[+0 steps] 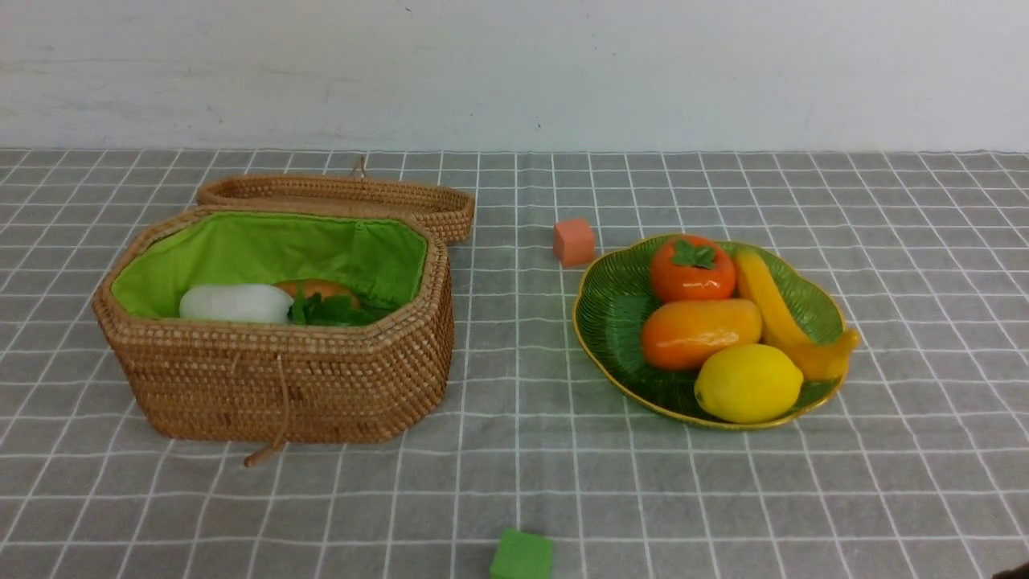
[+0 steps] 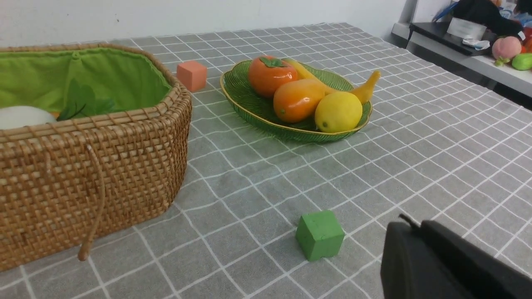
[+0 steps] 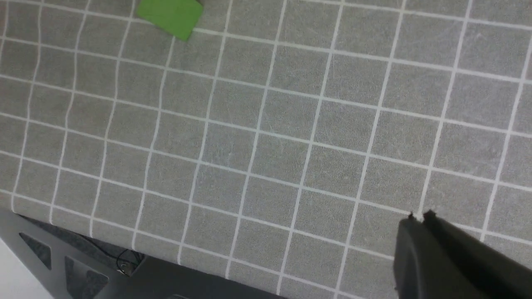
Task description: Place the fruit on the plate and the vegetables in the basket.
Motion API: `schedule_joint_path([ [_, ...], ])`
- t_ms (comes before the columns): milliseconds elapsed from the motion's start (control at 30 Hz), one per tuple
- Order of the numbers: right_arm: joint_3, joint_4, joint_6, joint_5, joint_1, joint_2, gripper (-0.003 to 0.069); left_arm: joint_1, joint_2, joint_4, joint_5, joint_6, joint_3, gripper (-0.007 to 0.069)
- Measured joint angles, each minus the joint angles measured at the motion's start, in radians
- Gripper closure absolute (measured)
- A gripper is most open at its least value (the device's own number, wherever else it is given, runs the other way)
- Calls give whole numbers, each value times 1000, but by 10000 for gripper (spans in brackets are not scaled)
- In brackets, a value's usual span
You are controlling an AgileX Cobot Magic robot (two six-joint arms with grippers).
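Basket (image 1: 281, 378): at left, lid open; white radish (image 1: 235, 303) & potato (image 1: 319, 288) are seen inside; eggplant is not seen.
L gripper (image 2: 409, 224): jaws shut, nothing held; basket lies off to its side.
Plate (image 1: 611, 314): at right; persimmon (image 1: 692, 269), mango (image 1: 700, 332), lemon (image 1: 748, 383), banana (image 1: 776, 318) are laid on it.
R gripper (image 3: 417, 218): jaws shut, nothing held, over bare cloth.
Judged: sorting is done; no pick is left.

Bright, even light overhead gives soft, faint shadows. Small glare spots gleam on the glossy fruit (image 1: 727, 322). All views are sharp.
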Motion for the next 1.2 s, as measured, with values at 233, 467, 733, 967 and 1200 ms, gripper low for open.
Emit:
schedule_joint_path([
  [233, 229, -129, -47, -300, -225, -282, 655, 0, 0, 0, 7, 0, 0, 596],
  [467, 776, -246, -146, -823, -447, -729, 658, 0, 0, 0, 8, 0, 0, 585],
  [733, 900, -293, -68, -823, -541, -858, 666, 0, 0, 0, 10, 0, 0, 585],
  [967, 900, -276, -68, -821, -548, -860, 666, 0, -1, 2, 13, 0, 0, 579],
  [1200, 900, -272, -67, -820, -548, -860, 661, 0, -1, 2, 15, 0, 0, 568],
])
